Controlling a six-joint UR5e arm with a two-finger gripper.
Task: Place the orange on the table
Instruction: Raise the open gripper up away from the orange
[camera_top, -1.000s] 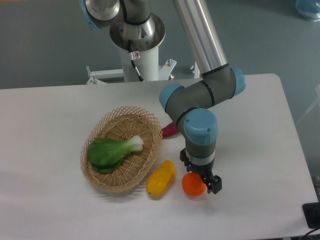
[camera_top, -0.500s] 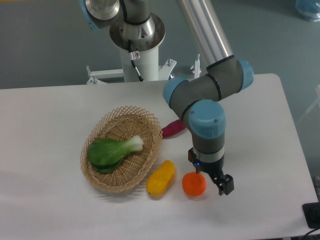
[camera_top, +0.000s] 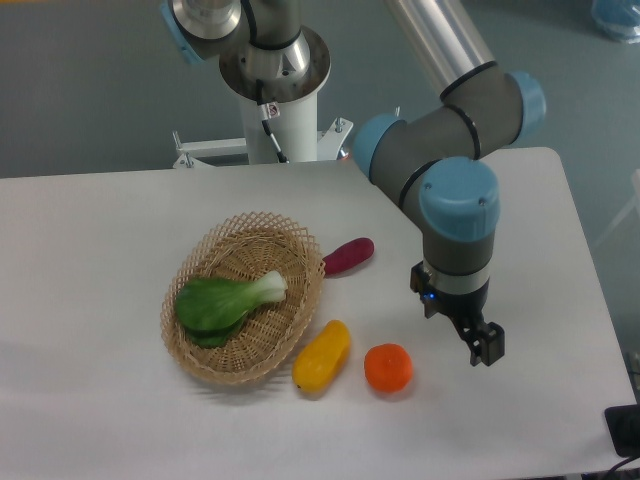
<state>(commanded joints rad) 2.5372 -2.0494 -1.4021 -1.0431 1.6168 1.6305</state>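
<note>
Low in the frame, right of centre, the orange (camera_top: 388, 367) sits on the bare white table (camera_top: 90, 230), free of any grasp. It lies just beside the yellow fruit (camera_top: 322, 355) to its left, with a narrow gap between them, and apart from the wicker basket (camera_top: 243, 297), which holds a leafy green vegetable (camera_top: 228, 301). A purple vegetable (camera_top: 348, 255) lies on the table near the basket's upper right rim.

To the right of the orange, the gripper (camera_top: 484, 343) hangs clear of the fruit with nothing between its fingers. Its dark fingers are spread wide apart. Judged from how things lie, the placing looks done: the orange rests on the tabletop by its own weight.

As for handling, the orange looks firm and fairly light, with a matte skin that should give a two-finger claw decent friction. Being round, it would likely roll if nudged sideways, though its slightly flattened shape probably helps it stay put. A grasp, if one were needed, would best go across its widest part, fingers on opposite sides, with moderate force so the peel is not bruised.

No brand, label or legible writing shows on the fruit, the basket or the arm.
</note>
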